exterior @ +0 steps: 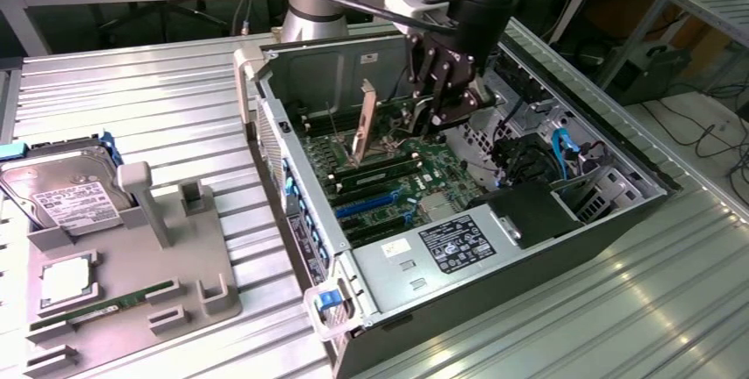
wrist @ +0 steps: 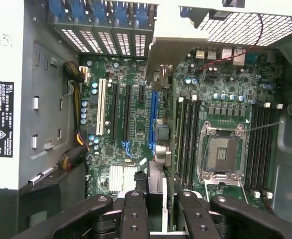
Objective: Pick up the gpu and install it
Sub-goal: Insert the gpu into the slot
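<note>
Near to far in the exterior view: grey holder tray (exterior: 223,296) on the ribbed metal table (exterior: 655,309), with a green memory stick (exterior: 111,302) in its front slot, a silver chip (exterior: 67,279) behind that, and a hard drive (exterior: 65,193) with white label propped at the tray's far end. On the exterior view's right of the tray, the open computer case (exterior: 468,304), lying on its side, power supply (exterior: 451,247) at the near end, green motherboard (exterior: 398,182) beyond. Gripper (exterior: 443,116) is down inside the case, clenched on the gpu (exterior: 367,125), holding the card edge-on and upright over the board. In the wrist view the gpu (wrist: 156,191) sits between the black fingers (wrist: 134,214), its lower edge lined up along the blue slot (wrist: 153,117), metal bracket (wrist: 161,59) toward the rear vent grilles (wrist: 106,42). Empty processor socket (wrist: 223,152) just beside it. Can't tell if the card is seated.
</note>
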Controlling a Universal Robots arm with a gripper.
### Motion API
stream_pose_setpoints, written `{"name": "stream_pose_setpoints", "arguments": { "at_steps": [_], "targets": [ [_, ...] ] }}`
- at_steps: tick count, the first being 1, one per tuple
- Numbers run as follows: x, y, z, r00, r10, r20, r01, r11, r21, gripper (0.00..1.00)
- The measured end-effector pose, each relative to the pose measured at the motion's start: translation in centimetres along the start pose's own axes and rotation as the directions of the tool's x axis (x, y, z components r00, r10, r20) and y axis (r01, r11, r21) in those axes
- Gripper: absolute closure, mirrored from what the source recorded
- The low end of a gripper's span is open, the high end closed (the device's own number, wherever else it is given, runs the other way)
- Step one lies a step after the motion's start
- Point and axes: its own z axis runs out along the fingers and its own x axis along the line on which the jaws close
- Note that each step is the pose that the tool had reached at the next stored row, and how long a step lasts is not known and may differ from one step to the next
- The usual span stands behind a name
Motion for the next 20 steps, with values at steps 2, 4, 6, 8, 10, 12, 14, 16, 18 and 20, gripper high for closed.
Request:
{"name": "stream_pose_setpoints", "arguments": {
  "at_steps": [2,4,6,8,10,12,14,16,18,20],
  "targets": [
    [0.00,-0.01,0.12,1.0000,0.000,0.0000,0.000,1.0000,0.0000,0.72],
    [0.02,-0.01,0.23,1.0000,0.000,0.0001,0.000,1.0000,0.0000,0.72],
    [0.02,-0.01,0.35,1.0000,0.000,0.0000,0.000,1.0000,0.0000,0.72],
    [0.03,-0.01,0.45,1.0000,0.000,0.0001,0.000,1.0000,0.0000,0.72],
    [0.05,0.00,0.50,1.0000,0.000,-0.0001,0.000,1.0000,-0.0001,0.72],
    [0.08,0.01,0.58,1.0000,0.000,0.0001,0.000,1.0000,0.0000,0.72],
    [0.10,0.02,0.66,1.0000,0.000,0.0002,0.000,1.0000,0.0001,0.72],
    [0.11,0.01,0.73,1.0000,0.001,-0.0001,-0.001,1.0000,0.0003,0.72],
    [0.11,0.04,0.89,1.0000,0.001,-0.0001,-0.001,1.0000,0.0035,0.72],
    [0.11,0.03,1.05,1.0000,0.001,-0.0003,-0.001,1.0000,0.0047,0.72]
  ]
}}
